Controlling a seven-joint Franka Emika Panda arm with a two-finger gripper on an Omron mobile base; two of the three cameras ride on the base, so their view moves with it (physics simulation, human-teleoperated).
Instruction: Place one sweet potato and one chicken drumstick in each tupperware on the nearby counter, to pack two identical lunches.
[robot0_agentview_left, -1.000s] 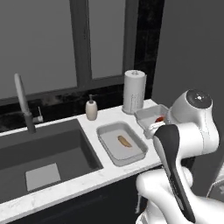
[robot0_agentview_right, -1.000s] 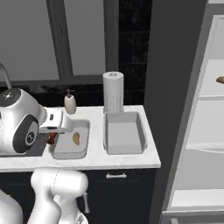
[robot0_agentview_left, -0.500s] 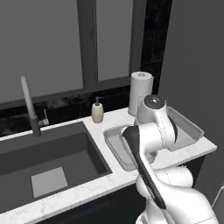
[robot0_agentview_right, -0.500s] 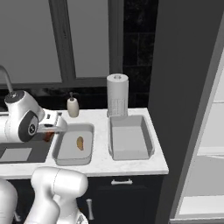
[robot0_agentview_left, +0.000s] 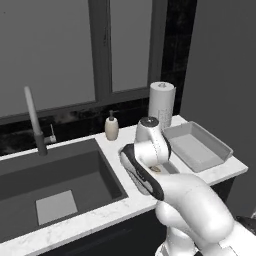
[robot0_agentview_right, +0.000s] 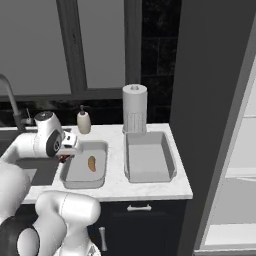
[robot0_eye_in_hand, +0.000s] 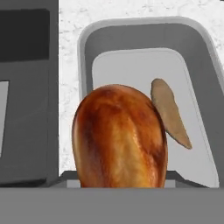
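On the white marble counter (robot0_agentview_right: 150, 187) beside the sink, the gripper (robot0_agentview_right: 64, 156), clamped on a chicken drumstick (robot0_eye_in_hand: 119, 138), hangs over the centre-left tupperware (robot0_agentview_right: 84, 180) holding a sweet potato (robot0_agentview_right: 92, 163); next, I judge, lower and release.

Glossy white rounded arm (robot0_agentview_left: 190, 200) shells with dark joint bands and, seemingly, a grey-capped wrist.

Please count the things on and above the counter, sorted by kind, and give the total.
Tupperware: 2 (left one, right one)
Sweet potato: 1
Chicken drumstick: 1, held in the jaws
Paper towel roll: 1
Soap dispenser: 1
Total: 6
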